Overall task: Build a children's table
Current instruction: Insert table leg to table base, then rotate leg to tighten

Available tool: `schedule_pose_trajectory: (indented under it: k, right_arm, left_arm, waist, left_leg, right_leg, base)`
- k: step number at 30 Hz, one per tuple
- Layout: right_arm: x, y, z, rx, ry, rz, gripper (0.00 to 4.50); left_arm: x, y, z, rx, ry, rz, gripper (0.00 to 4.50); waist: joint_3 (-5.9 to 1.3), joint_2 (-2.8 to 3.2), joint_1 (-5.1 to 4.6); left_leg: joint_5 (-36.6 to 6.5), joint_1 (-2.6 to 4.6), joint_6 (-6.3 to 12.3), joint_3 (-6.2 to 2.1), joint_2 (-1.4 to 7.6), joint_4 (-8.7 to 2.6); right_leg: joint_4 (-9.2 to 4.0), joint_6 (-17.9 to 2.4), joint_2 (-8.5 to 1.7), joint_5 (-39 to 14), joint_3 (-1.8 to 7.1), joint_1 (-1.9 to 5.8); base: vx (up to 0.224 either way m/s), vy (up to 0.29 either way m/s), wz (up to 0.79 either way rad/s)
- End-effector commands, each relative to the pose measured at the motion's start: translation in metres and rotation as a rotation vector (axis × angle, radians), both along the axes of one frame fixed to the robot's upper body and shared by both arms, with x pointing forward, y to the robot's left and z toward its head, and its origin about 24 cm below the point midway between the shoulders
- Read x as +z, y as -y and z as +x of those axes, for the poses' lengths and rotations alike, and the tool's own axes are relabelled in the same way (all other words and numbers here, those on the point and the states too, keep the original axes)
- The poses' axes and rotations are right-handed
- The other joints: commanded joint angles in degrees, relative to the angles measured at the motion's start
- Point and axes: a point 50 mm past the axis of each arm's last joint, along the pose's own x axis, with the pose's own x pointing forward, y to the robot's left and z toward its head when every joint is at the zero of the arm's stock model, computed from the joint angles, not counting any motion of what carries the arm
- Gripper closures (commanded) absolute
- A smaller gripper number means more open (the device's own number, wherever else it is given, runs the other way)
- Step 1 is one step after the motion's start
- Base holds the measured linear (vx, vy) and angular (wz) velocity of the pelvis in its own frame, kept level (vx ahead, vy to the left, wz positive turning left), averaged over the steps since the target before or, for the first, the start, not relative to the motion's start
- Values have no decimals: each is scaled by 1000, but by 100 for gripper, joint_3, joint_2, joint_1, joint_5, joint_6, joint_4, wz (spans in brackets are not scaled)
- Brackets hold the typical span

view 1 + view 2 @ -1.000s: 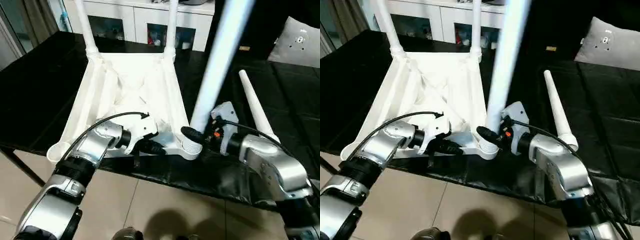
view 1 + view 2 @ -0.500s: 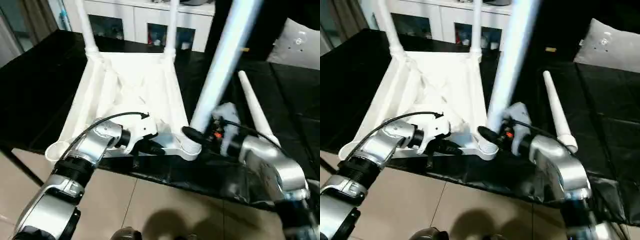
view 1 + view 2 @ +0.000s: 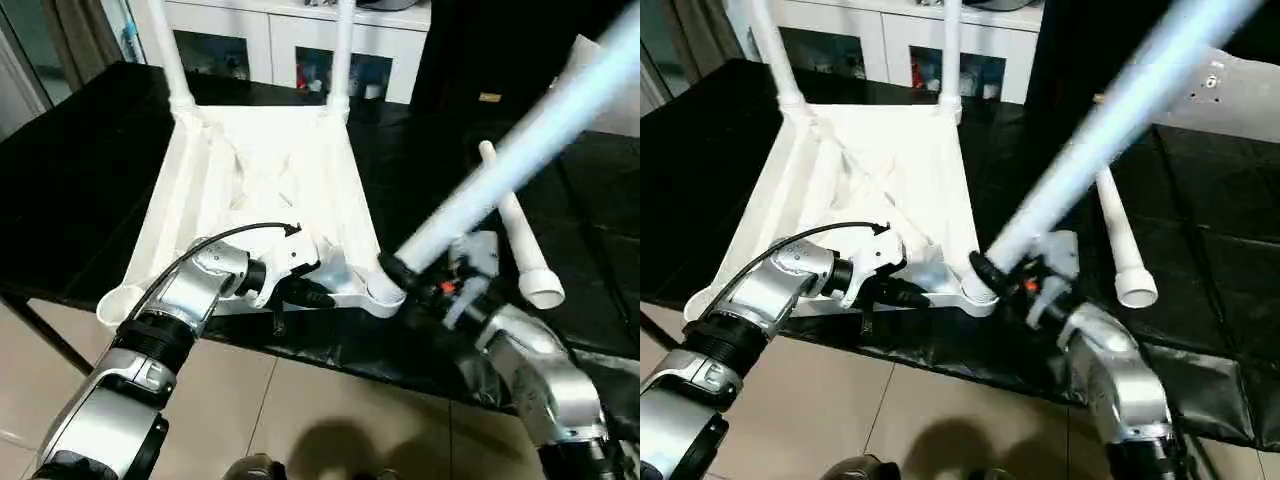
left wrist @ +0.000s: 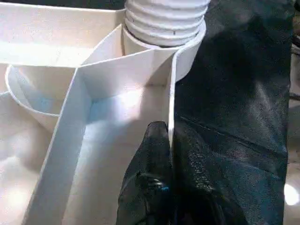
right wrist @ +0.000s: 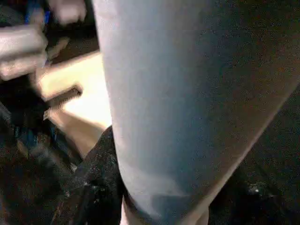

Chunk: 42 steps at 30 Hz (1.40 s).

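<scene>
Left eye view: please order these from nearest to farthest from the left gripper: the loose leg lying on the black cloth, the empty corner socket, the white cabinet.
From the left gripper:
1. Empty corner socket, near left corner of the tabletop.
2. Loose leg, lying at right.
3. White cabinet, behind the table.

Left and right eye views: taken from the head, faced forward and down over both silver forearms; the upturned table top (image 3: 262,190) on the black surface (image 3: 80,170) and the cabinet (image 3: 290,40) behind are shared.
Left wrist view: set very near along the left hand (image 4: 159,187), faced at the held leg's corner socket (image 4: 164,33).
Right wrist view: pressed close against the held leg (image 5: 187,93).
</scene>
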Motion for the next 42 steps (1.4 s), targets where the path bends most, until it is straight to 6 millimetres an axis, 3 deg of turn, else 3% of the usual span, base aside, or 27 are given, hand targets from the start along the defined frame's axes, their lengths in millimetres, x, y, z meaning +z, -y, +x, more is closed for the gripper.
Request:
schedule_pose_trajectory:
  k: [1, 3, 5, 11, 16, 17, 21, 24, 29, 33, 34, 38, 39, 40, 41, 42]
  right_arm:
    - [-33, 18, -5, -42, -153, -133, 260]
    - [-33, 18, -1, 2, -174, -164, 260]
    - [-34, 18, -1, 27, -188, -184, 260]
    - [-40, 12, 2, 133, -244, -245, 260]
    - [-41, 2, 0, 206, -311, -212, 260]
    - [-41, 1, -1, 218, -327, -194, 260]
    - [-44, 0, -1, 220, -337, -214, 260]
    - [-45, 1, 2, 192, -327, -223, 260]
    - [-43, -2, 1, 138, -303, -208, 260]
    - [-45, -1, 0, 56, -291, -195, 260]
    - [-45, -1, 2, 35, -286, -187, 260]
    - [-43, -2, 11, -51, -274, -160, 260]
    - [-43, -3, 12, -63, -273, -159, 260]
    - [-43, -3, 12, -63, -273, -159, 260]
    - [-42, -3, 18, -106, -269, -155, 260]
    - [-41, -3, 20, -121, -271, -145, 260]
  left_arm:
    - [25, -2, 9, -22, 102, -34, 450]
    - [25, -2, 10, -45, 119, 3, 450]
    - [24, -2, 10, -54, 124, 15, 450]
    - [26, 4, 14, -107, 140, 48, 450]
    - [30, 12, 22, -117, 138, 34, 450]
    - [31, 13, 25, -108, 136, 26, 450]
    - [35, 10, 29, -87, 135, 21, 450]
    - [34, 5, 30, -67, 113, 12, 450]
    - [26, -10, 27, 35, 59, -26, 450]
    - [20, -19, 18, 118, 20, -47, 450]
    - [19, -18, 15, 130, 7, -57, 450]
    - [13, 1, -4, 128, -12, -90, 450]
    - [13, 5, -7, 123, -12, -92, 450]
    - [13, 5, -7, 123, -12, -92, 450]
    - [12, 21, -18, 101, -12, -98, 450]
    - [12, 30, -23, 87, -4, -96, 450]
  waist:
    - [-365, -16, 33]
    - [-363, -38, 16]
    - [-357, -22, 17]
    - [-347, -33, 10]
    - [-295, -50, 20]
    - [-321, -67, 21]
    - [-364, -50, 50]
    - [-369, -44, 77]
    - [-347, -69, 85]
    - [-339, -52, 52]
    - [-341, -43, 33]
    - [-310, -32, -29]
    - [-308, -52, -50]
    - [-296, -41, -59]
    - [-297, -74, -71]
    - [-265, -50, -83]
  left_leg:
    - [-1344, 153, 39, -451, 861, -454]
    - [-1318, 131, 114, -457, 849, -448]
    - [-1321, 148, 130, -454, 854, -445]
    - [-1491, 156, 58, -466, 862, -448]
    - [-1969, 299, -75, -479, 839, -440]
    - [-1979, 287, -128, -497, 850, -454]
    - [-1809, 256, -168, -504, 901, -497]
    - [-1746, 251, -174, -491, 906, -487]
    - [-1782, 254, -197, -495, 906, -498]
    - [-1910, 257, -263, -519, 924, -516]
    - [-1908, 244, -306, -535, 949, -528]
    - [-1874, 217, -257, -516, 919, -550]
    - [-1869, 213, -268, -520, 926, -538]
    - [-1859, 208, -236, -513, 900, -529]
    - [-1912, 247, -254, -505, 915, -522]
    - [-1961, 253, -199, -502, 879, -502]
  right_leg:
    - [-529, -799, -1059, -1755, 576, 254]
    - [-539, -786, -1053, -1851, 566, 274]
    - [-549, -746, -1039, -1930, 564, 259]
    - [-585, -746, -1067, -2125, 568, 263]
    - [-754, -503, -1066, -3157, 525, 212]
    - [-746, -458, -1091, -3208, 530, 248]
    - [-656, -621, -1100, -2526, 554, 257]
    - [-631, -755, -1126, -2326, 569, 267]
    - [-646, -740, -1137, -2458, 569, 257]
    - [-650, -742, -1150, -2578, 579, 248]
    - [-607, -824, -1165, -2465, 593, 261]
    - [-605, -880, -1102, -2337, 588, 244]
    - [-583, -930, -1129, -2302, 599, 264]
    - [-607, -912, -1111, -2370, 589, 256]
    - [-618, -870, -1122, -2503, 600, 251]
    - [-681, -808, -1097, -2760, 585, 218]
  base:
    - [0, 0, 0]
    - [0, 0, 0]
    - [0, 0, 0]
    - [0, 0, 0]
    - [0, 0, 0]
    - [0, 0, 0]
    - [0, 0, 0]
    - [0, 0, 0]
    - [0, 0, 0]
    - [0, 0, 0]
    - [0, 0, 0]
    - [0, 0, 0]
    - [0, 0, 0]
    - [0, 0, 0]
    - [0, 0, 0]
    - [0, 0, 0]
